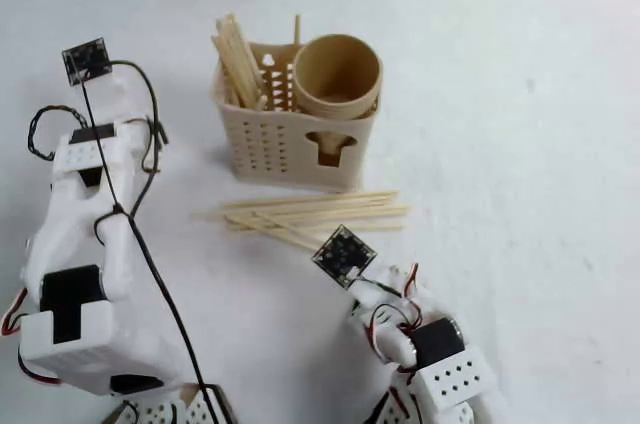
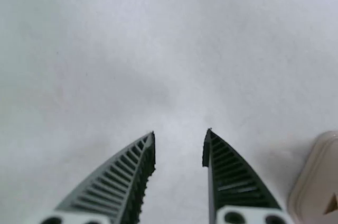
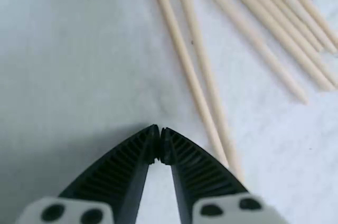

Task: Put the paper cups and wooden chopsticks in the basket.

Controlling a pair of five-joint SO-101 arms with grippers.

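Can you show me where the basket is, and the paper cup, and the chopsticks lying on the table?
basket (image 1: 278, 149), high view, on its front wall with the holes.
paper cup (image 1: 337, 74), high view, inside its open mouth.
chopsticks on the table (image 1: 320, 211), high view, middle of the pile.

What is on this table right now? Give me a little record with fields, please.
basket: upright on the white table
paper cups: inside the basket, number unclear
chopsticks in basket: a bundle standing beside the cups
chopsticks on table: a loose bunch lying flat between basket and arms
left jaws: open over bare table
right jaws: shut, empty, beside the loose chopsticks
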